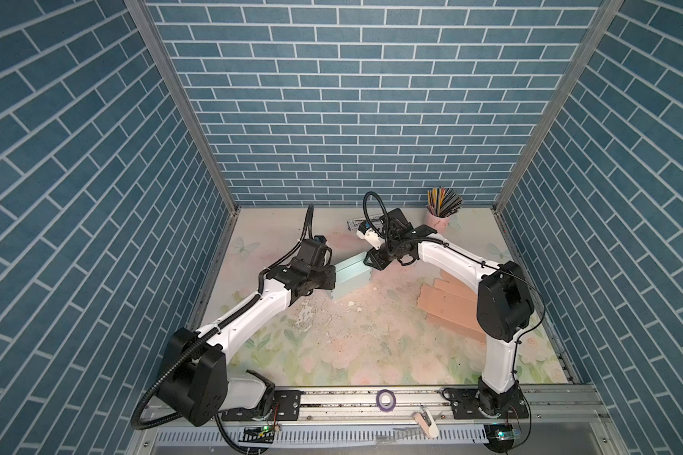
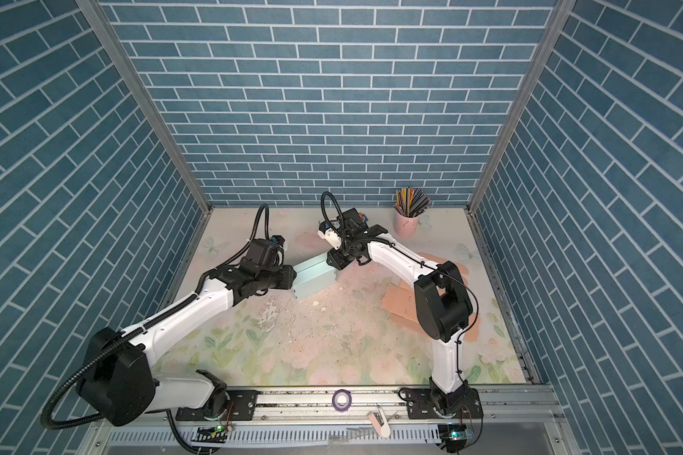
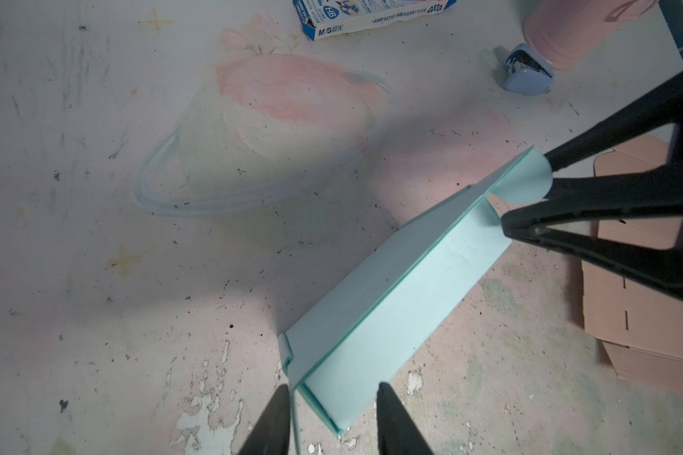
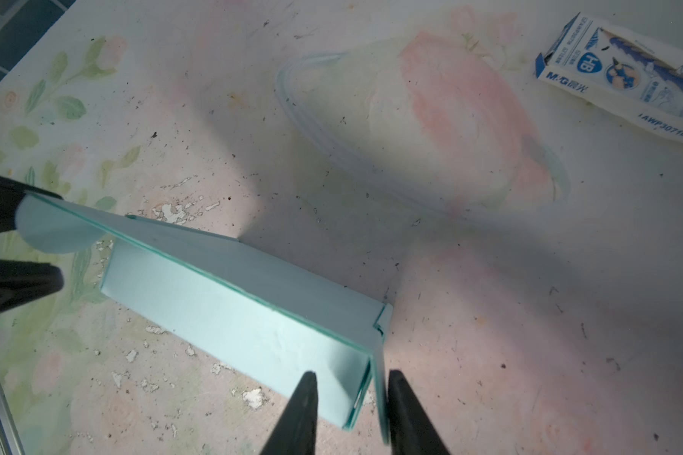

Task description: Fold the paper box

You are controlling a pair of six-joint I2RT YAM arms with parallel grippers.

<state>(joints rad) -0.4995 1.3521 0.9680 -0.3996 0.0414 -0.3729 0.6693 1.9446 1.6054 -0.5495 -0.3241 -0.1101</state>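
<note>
The paper box (image 1: 351,275) (image 2: 314,277) is light teal and lies slantwise on the mat between my two grippers. My left gripper (image 1: 332,277) (image 3: 332,388) straddles its near-left end. One finger rests against a thin end flap, and a strip of mat shows between the box (image 3: 391,291) corner and the other finger. My right gripper (image 1: 369,262) (image 4: 351,374) is part open astride the far-right end of the box (image 4: 229,311). One finger lies on the side face and the other presses the end flap. A round tab sticks out at each end.
A flat tan cardboard sheet (image 1: 450,311) lies at the right under the right arm. A pink cup of pencils (image 1: 438,220) stands at the back right. A pencil carton (image 3: 371,15) and a small blue sharpener (image 3: 527,73) lie at the back. A tape roll (image 1: 385,400) sits on the front rail.
</note>
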